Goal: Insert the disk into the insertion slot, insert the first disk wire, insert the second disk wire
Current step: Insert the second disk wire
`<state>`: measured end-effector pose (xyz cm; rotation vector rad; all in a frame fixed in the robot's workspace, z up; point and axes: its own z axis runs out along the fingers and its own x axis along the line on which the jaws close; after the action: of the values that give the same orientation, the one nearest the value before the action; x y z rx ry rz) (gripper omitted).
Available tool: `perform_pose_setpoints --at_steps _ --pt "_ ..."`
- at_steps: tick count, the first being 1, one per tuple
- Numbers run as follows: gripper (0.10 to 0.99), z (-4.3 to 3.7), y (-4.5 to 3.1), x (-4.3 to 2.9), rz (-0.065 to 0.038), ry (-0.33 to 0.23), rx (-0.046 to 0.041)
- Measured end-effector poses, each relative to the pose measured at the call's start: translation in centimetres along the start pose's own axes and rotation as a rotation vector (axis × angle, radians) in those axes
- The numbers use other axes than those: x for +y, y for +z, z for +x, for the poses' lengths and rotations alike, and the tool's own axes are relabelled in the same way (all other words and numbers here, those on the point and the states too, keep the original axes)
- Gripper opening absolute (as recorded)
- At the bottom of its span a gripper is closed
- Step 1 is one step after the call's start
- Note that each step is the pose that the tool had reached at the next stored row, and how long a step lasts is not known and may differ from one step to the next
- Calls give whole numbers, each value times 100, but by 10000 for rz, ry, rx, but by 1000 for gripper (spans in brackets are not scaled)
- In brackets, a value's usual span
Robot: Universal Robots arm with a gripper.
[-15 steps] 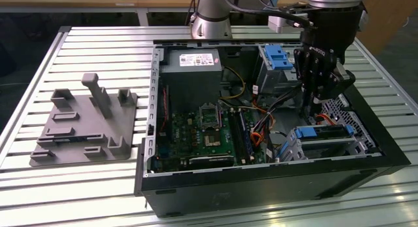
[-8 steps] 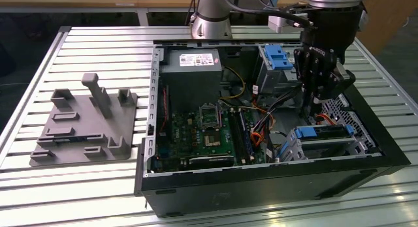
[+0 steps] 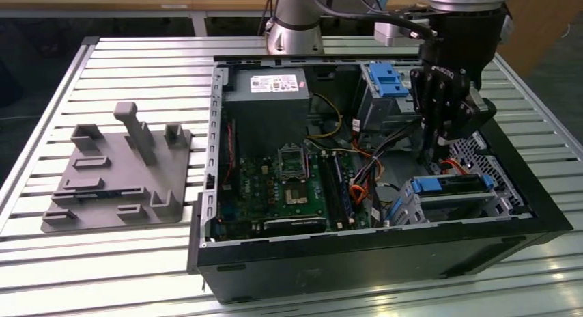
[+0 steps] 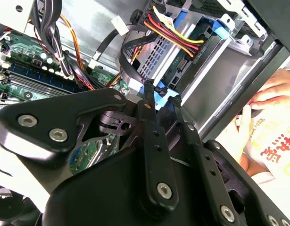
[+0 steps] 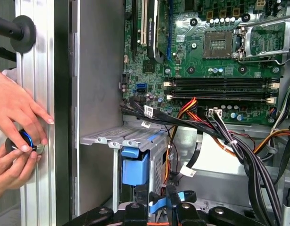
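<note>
The disk, grey in its blue carrier, sits inside the insertion slot, the low silver cage at the front of the open computer case on the exterior view's right. A red, yellow and black wire bundle runs to a black plug at the disk's end. My gripper hangs inside the case just behind that cage. In both wrist views its black fingers stand close together around a blue flat wire, a short way from the blue carrier.
A taller cage with a blue latch stands at the back. The motherboard and loose cables fill the case floor. A grey fixture lies on the slatted table. A person's hands rest on the table rail beside the case.
</note>
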<state>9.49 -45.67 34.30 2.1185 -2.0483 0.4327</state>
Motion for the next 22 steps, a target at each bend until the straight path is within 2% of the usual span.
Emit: perform_pose_setpoints --at_steps 10,12,13,22 --pt "302 -3 9 -1 0 -1 13" --pt "286 -3 10 -1 0 -1 15" --pt "216 -4 12 -1 0 -2 14" --pt "204 -5 17 -9 0 -1 15"
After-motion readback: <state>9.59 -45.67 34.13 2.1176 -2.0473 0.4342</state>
